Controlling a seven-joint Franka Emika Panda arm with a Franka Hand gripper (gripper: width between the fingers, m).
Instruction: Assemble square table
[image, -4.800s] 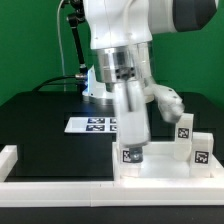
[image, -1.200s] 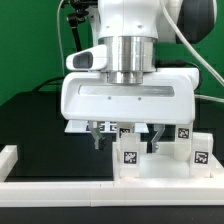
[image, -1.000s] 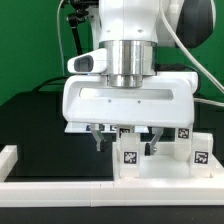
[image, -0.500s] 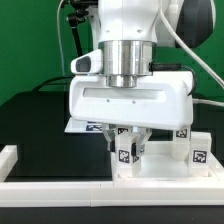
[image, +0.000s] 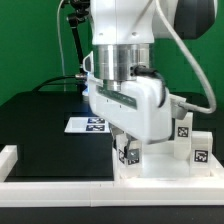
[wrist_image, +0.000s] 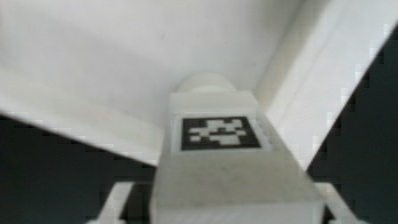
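Our gripper is closed on a table leg, a small white block with a black-and-white tag on its face. In the wrist view the same leg fills the space between the two fingers, and its long axis runs along the fingers, so the leg stands about upright in the exterior view. The leg sits low, at the near corner of the square tabletop, the white tray with the raised rim; whether its foot touches the tray floor we cannot tell, because the gripper body hides it. In the wrist view the tray's rim passes just beside the leg's far end, so we judge that the coming move depends on how this end lines up with the corner below it. Further to the exterior view's right, two more tagged legs stand on the tabletop. Behind, the marker board lies flat on the black worktop.
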